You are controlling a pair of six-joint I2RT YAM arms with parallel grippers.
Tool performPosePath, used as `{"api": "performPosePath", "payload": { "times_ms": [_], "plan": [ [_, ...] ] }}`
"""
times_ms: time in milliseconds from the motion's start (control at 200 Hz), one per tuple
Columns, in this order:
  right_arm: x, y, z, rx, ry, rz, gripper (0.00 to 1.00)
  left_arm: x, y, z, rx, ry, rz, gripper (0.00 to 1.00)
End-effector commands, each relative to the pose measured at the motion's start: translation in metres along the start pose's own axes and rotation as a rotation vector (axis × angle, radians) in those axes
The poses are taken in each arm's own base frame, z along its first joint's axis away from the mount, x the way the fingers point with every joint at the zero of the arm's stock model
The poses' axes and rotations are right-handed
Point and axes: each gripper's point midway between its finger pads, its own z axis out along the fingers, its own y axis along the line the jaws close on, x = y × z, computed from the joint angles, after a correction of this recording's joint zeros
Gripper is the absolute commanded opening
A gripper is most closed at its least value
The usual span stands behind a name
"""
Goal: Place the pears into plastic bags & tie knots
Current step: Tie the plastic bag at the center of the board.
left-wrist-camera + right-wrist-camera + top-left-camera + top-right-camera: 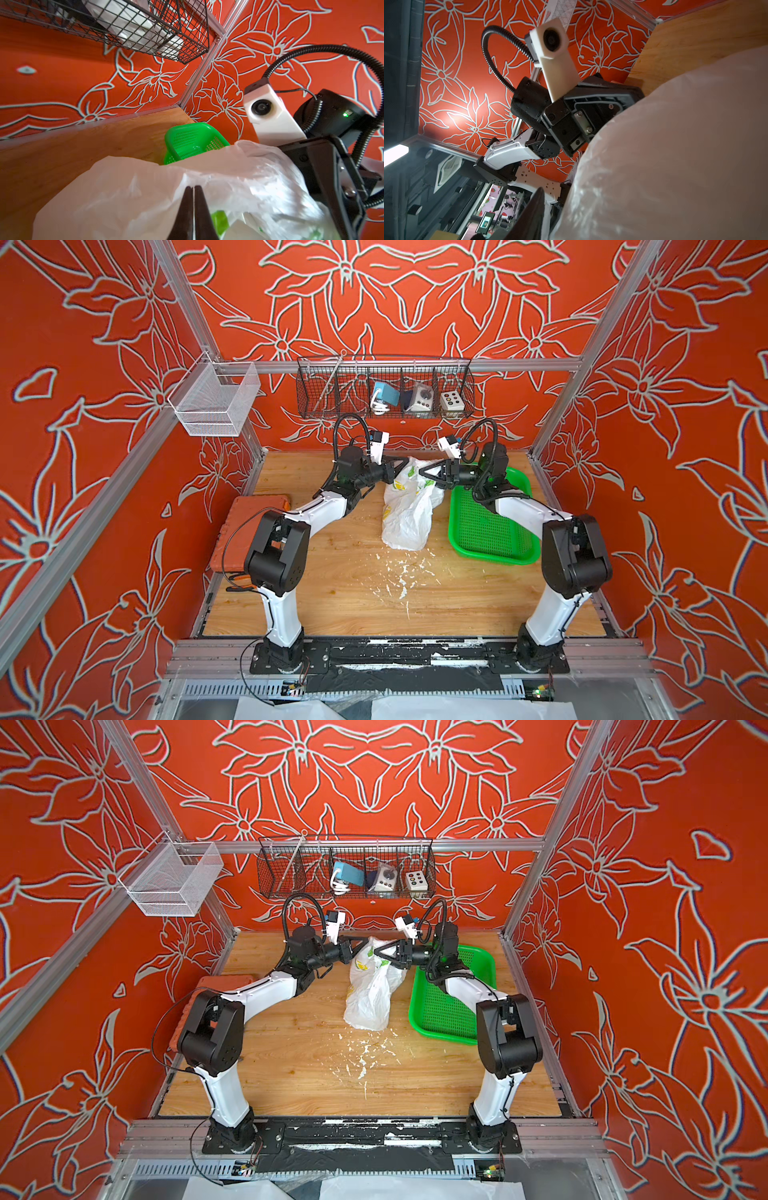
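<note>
left wrist view: the left gripper (193, 189) is clenched, its two black fingers pressed flat together, with the white film of the plastic bag (145, 187) puckered at their tips. in the right wrist view one finger (534, 209) of the right gripper (424, 474) stands off to the side, so its jaws are parted and grasp nothing. the bag bulges against it. in both top views the bag lies mid-table (332, 593), its 12 o'clock end raised between the two grippers; the film hides its contents. the green mesh tray (490, 531) sits just beside it at 3 o'clock. at 12 o'clock the black wire basket (332, 398) on the rail holds a blue box (384, 393) and two white button boxes (451, 400).
</note>
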Motion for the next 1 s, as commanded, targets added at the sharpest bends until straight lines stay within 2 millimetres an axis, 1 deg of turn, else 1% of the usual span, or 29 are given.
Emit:
{"api": "performPosePath", "payload": {
  "times_ms": [0,135,235,270,300,330,395,430,585,681,726,776,836,866,916,996],
  "plan": [
    [-0.004,0.013,-0.012,0.039,-0.036,-0.067,0.44,-0.008,-0.009,-0.003,0.023,-0.027,0.03,0.0],
    [-0.006,0.008,-0.017,0.077,-0.059,-0.06,0.41,-0.007,-0.009,-0.002,0.029,-0.025,0.028,0.0],
    [-0.005,0.007,-0.017,0.076,-0.059,-0.056,0.22,-0.008,-0.009,-0.001,0.035,-0.026,0.022,0.0],
    [-0.005,0.007,-0.017,0.069,-0.056,-0.059,0.13,-0.009,-0.01,-0.001,0.042,-0.026,0.024,0.0],
    [-0.005,0.009,-0.016,0.063,-0.054,-0.061,0.08,-0.01,-0.011,0.0,0.046,-0.024,0.021,0.0],
    [-0.006,0.01,-0.017,0.059,-0.053,-0.062,0.05,-0.01,-0.012,0.0,0.051,-0.022,0.019,0.0],
    [-0.006,0.012,-0.016,0.051,-0.046,-0.067,0.03,-0.011,-0.015,0.001,0.068,-0.018,0.015,0.0],
    [-0.006,0.013,-0.016,0.047,-0.042,-0.069,0.0,-0.013,-0.018,0.001,0.079,-0.017,0.011,0.0],
    [-0.006,0.013,-0.016,0.049,-0.036,-0.073,0.0,-0.02,-0.037,-0.004,0.151,-0.007,-0.029,0.0],
    [-0.008,0.012,-0.016,0.046,-0.038,-0.075,0.0,-0.021,-0.056,-0.009,0.229,0.007,-0.099,0.15],
    [-0.009,0.013,-0.015,0.043,-0.039,-0.075,0.0,-0.017,-0.064,-0.01,0.26,0.022,-0.131,0.23],
    [-0.009,0.013,-0.015,0.039,-0.04,-0.077,0.0,-0.012,-0.07,-0.011,0.272,0.04,-0.154,0.29],
    [-0.01,0.014,-0.015,0.034,-0.043,-0.079,0.23,-0.007,-0.074,-0.012,0.282,0.041,-0.177,0.32],
    [-0.01,0.013,-0.015,0.037,-0.045,-0.075,0.31,-0.006,-0.076,-0.012,0.289,0.035,-0.188,0.33],
    [-0.011,0.012,-0.015,0.039,-0.048,-0.073,0.36,-0.005,-0.077,-0.013,0.299,0.029,-0.213,0.34],
    [-0.012,0.012,-0.015,0.04,-0.053,-0.074,0.4,-0.004,-0.077,-0.012,0.309,0.03,-0.234,0.34]
  ]
}}
